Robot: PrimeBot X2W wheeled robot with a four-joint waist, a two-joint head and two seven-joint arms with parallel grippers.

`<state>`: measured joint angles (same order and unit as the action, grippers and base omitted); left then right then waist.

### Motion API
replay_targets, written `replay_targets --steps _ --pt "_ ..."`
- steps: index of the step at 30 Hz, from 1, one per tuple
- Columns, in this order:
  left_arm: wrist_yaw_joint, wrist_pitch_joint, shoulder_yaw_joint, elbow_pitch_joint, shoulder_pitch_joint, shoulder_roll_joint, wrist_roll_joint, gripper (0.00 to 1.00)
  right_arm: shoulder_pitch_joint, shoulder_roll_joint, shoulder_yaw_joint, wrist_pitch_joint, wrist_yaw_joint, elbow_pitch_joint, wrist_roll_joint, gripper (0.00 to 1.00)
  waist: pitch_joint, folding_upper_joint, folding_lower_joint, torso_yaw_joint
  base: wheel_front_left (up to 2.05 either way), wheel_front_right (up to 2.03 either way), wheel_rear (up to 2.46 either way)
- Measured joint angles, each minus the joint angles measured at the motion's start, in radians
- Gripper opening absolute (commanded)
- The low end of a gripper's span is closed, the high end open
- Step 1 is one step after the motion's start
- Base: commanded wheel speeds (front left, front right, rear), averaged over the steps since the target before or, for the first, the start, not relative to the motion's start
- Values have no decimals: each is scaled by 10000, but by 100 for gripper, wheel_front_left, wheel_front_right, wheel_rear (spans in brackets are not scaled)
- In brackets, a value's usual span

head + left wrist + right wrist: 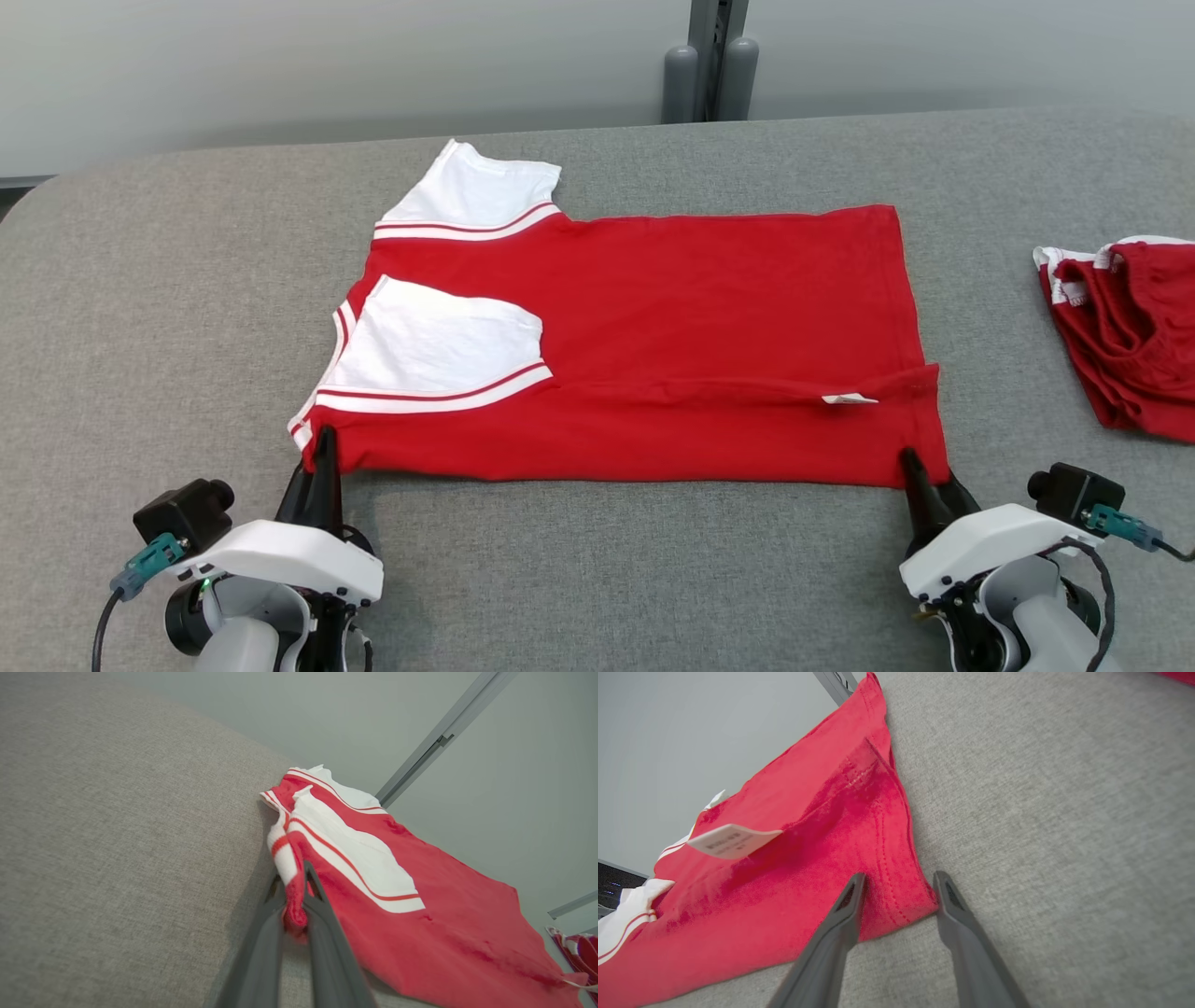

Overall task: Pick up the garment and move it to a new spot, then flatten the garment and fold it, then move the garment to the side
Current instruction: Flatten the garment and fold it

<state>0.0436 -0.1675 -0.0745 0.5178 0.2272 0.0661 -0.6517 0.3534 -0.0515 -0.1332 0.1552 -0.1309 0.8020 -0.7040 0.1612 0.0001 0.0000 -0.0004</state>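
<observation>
Garment [672, 308]: a red shirt with white sleeves, lying spread lengthwise across the middle of the grey padded table [597, 569], collar end to the robot's left and hem to its right. One white sleeve [439, 345] is turned in onto the red body; the other sticks out at the far edge. A white label [850, 399] shows near the hem along a crease. The cloth looks thin, light and limp, so it should sag wherever it is unsupported and drape from any single pinch; the two near corners are the sensible holds, taken together and kept taut. The left gripper [322, 448] has its fingers closed on a bunched wad of the near shoulder corner. The right gripper [913, 467] has its fingers apart, straddling the near hem corner without clamping it. The woven surface appears grippy, so dragging may wrinkle the fabric; lifting seems safer. A second red garment [1130, 327] lies crumpled at the table's right edge, well apart. Behind the table stand a plain pale wall and a grey post [709, 65].
</observation>
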Motion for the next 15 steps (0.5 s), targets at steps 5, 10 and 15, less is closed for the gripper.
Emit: replay_targets --steps 5,10,15 --pt "-8 25 -90 -92 -106 -2 2 0 429 -29 -451 286 2 683 -128 0 -26 0 0 93 0 0 0" --pt "-12 -84 -192 -428 -280 67 94 0 393 6 -460 600 2 648 0 0 -119 0 0 98 0 0 0" --pt "-132 19 -253 -1626 -1259 138 92 0 -538 -25 -17 284 2 -1043 -230 0 -280 0 0 54 0 0 0"
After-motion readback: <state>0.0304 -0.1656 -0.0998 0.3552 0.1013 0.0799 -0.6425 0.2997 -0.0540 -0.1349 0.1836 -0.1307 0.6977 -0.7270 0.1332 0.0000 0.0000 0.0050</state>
